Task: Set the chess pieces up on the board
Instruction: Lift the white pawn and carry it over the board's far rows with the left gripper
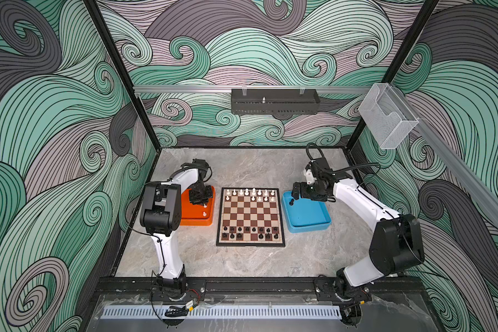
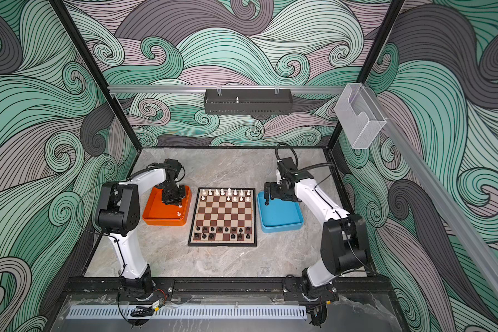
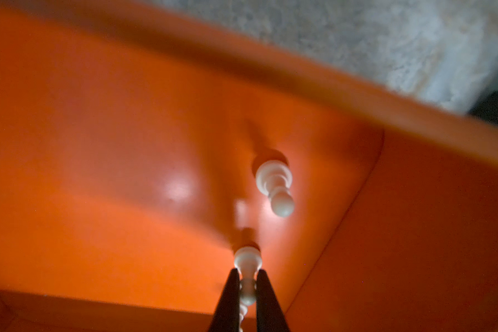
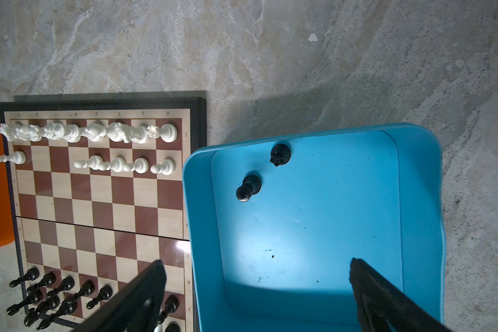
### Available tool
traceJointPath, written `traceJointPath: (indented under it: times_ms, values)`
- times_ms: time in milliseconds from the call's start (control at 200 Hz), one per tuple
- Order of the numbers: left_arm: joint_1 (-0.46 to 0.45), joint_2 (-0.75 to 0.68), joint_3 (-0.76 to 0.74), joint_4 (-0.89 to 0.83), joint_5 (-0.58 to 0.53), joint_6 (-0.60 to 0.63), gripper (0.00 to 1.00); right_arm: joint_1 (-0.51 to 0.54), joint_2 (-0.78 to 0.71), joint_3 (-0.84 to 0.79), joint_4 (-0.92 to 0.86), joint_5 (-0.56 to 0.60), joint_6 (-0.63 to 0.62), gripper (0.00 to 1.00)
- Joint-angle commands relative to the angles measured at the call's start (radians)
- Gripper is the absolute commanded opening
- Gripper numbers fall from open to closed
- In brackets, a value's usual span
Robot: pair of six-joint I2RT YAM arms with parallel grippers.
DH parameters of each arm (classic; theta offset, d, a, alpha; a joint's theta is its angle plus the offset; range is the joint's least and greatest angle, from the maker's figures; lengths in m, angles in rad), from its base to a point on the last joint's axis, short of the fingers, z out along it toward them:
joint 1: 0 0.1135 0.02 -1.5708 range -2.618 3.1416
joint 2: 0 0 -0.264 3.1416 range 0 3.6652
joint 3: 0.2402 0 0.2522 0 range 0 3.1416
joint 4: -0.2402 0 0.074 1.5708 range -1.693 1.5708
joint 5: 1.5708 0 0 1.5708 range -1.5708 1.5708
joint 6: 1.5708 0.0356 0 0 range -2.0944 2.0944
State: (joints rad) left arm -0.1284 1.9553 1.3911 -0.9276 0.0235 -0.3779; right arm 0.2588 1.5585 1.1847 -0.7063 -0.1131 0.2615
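Observation:
The board (image 1: pixel 250 214) (image 2: pixel 223 214) lies mid-table. White chess pieces (image 1: pixel 250 193) (image 4: pixel 98 132) fill its far rows and black ones (image 1: pixel 250 232) (image 4: pixel 55 290) its near rows. My left gripper (image 3: pixel 247 273) (image 1: pixel 204 204) is down in the orange tray (image 3: pixel 98 143) (image 1: pixel 197 221), shut on a white pawn (image 3: pixel 247 258) by its neck. A second white pawn (image 3: pixel 275 184) (image 1: pixel 204 214) stands beside it. My right gripper (image 4: pixel 258 264) (image 1: pixel 294 195) hangs open over the blue tray (image 4: pixel 314 215) (image 1: pixel 308 224). Two black pieces (image 4: pixel 249 188) (image 4: pixel 281 154) stand in that tray, apart from the fingers.
The orange tray sits left of the board and the blue tray right of it, both close to its frame. Bare marble table (image 1: pixel 242 261) (image 4: pixel 270 57) lies in front of and behind the board. A black rack (image 1: pixel 275 101) hangs on the back wall.

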Motion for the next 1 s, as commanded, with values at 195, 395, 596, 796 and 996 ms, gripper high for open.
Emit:
traceJointPath:
  times_ms: [195, 395, 596, 796, 996]
  values:
    - [-0.012, -0.043, 0.081, -0.115, -0.076, 0.030, 0.11, -0.007, 0.010, -0.004, -0.001, -0.011, -0.013, 1.00]
    - [-0.058, -0.102, 0.166, -0.220, -0.097, 0.039, 0.11, -0.007, 0.010, -0.003, 0.002, -0.016, -0.011, 1.00]
    - [-0.168, -0.099, 0.263, -0.259, -0.090, 0.006, 0.11, -0.008, 0.007, -0.002, 0.002, -0.030, -0.010, 1.00]
    - [-0.292, 0.000, 0.385, -0.262, -0.062, -0.008, 0.11, -0.008, -0.001, -0.005, 0.002, -0.035, -0.010, 1.00]
    - [-0.383, 0.114, 0.512, -0.278, -0.052, -0.003, 0.11, -0.010, -0.009, -0.017, 0.002, -0.035, -0.014, 1.00]
